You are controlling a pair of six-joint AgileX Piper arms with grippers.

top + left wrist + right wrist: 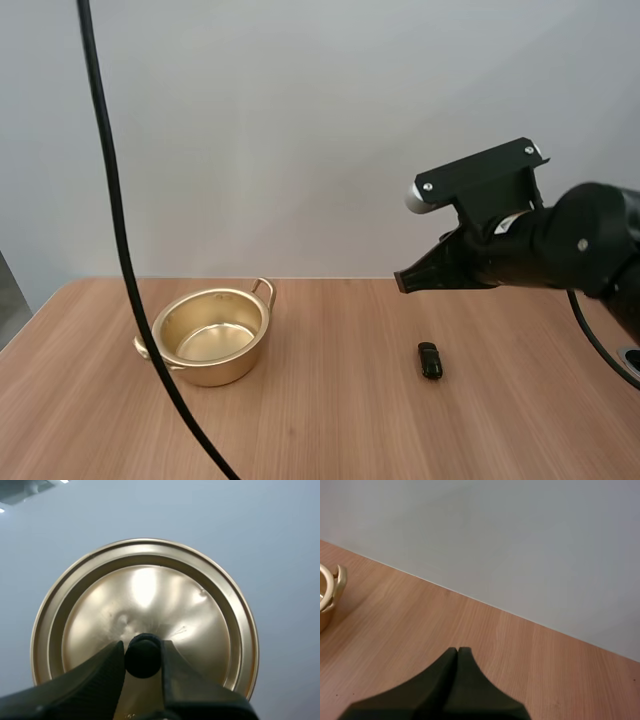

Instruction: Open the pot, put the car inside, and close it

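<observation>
Gold round metal pot [240, 365] lidless at left; small black toy car [430, 361] right of it. Left gripper [142, 652] pinching black knob [143, 657] of round gold lid [145, 585]; right gripper [457, 652] closed, empty.

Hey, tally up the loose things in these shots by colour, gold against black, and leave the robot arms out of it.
Gold: 2, the pot and the lid.
Black: 1, the car.
Total: 3.
</observation>
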